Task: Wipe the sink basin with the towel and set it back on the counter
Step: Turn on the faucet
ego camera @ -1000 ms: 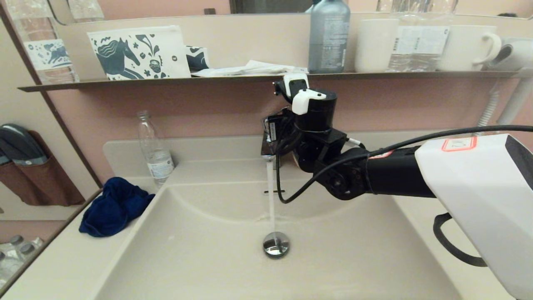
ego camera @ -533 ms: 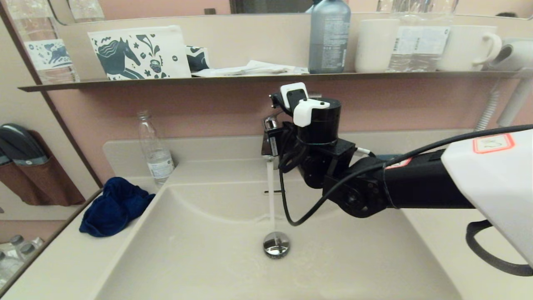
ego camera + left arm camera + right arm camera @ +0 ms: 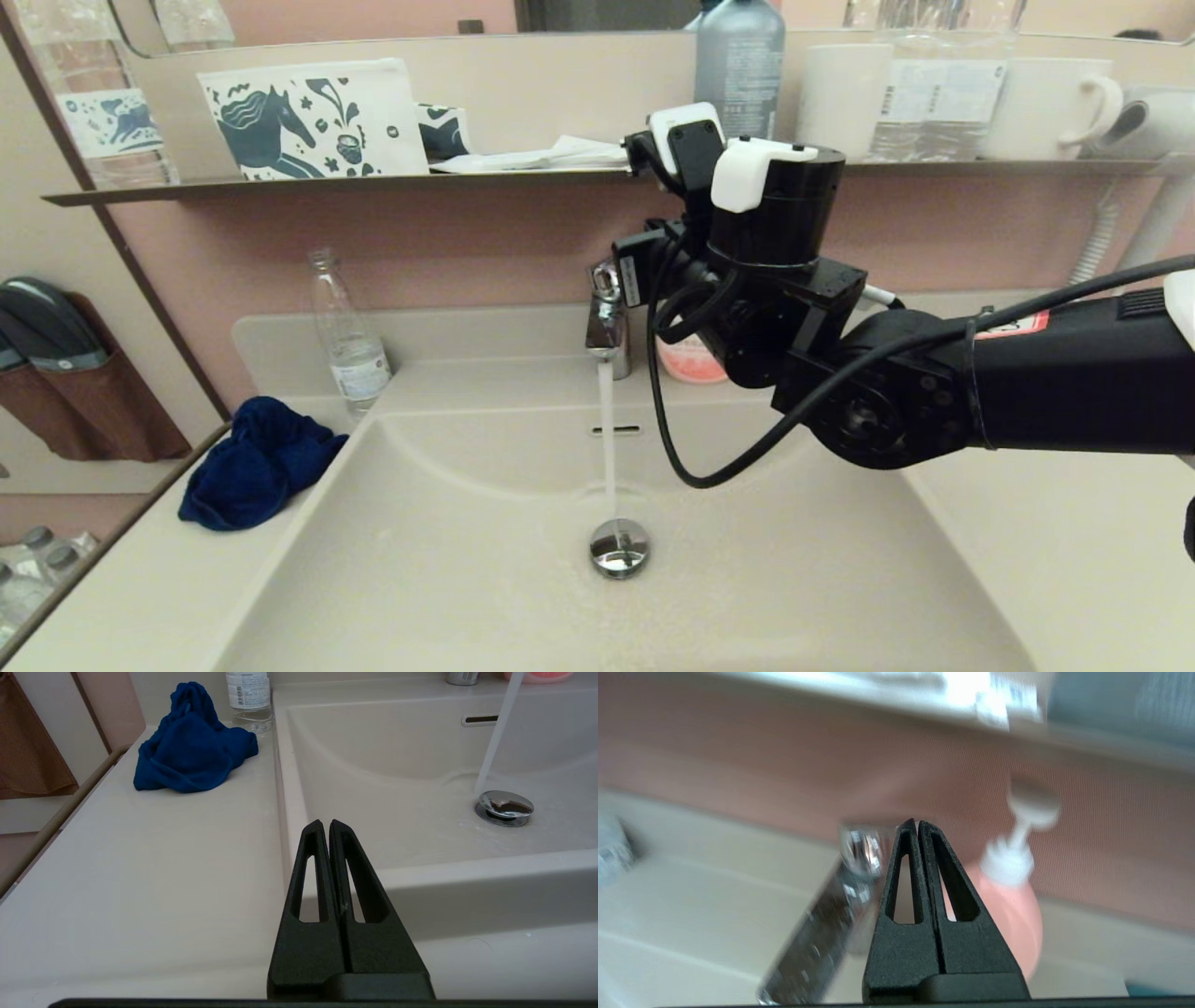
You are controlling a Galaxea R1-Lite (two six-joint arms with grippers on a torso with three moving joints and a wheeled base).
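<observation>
The right arm has lifted up and back from the faucet [image 3: 605, 322] over the past second, uncovering a pink soap dispenser [image 3: 689, 362] at the bench's rear edge. The right tool [image 3: 917, 823] now hangs just beside the chrome faucet, its two fingers pressed together and holding nothing. Water runs in a thin stream from the spout to the round chrome drain plug [image 3: 619, 546] in the middle of the sink basin [image 3: 448, 560]. The dark blue towel [image 3: 254, 462] lies crumpled on the bench [image 3: 121, 597] at the basin's left side, near the back left corner, just in front of a clear plastic water bottle [image 3: 347, 341]. The left tool [image 3: 325, 823] sits low at the bench's front edge, to the left of the basin, fingers likewise closed on nothing, well apart from the towel. On the thin shelf [image 3: 373, 182] above stand a horse-printed pouch [image 3: 313, 117], a grey bottle [image 3: 738, 79] and white cups [image 3: 1046, 103].
</observation>
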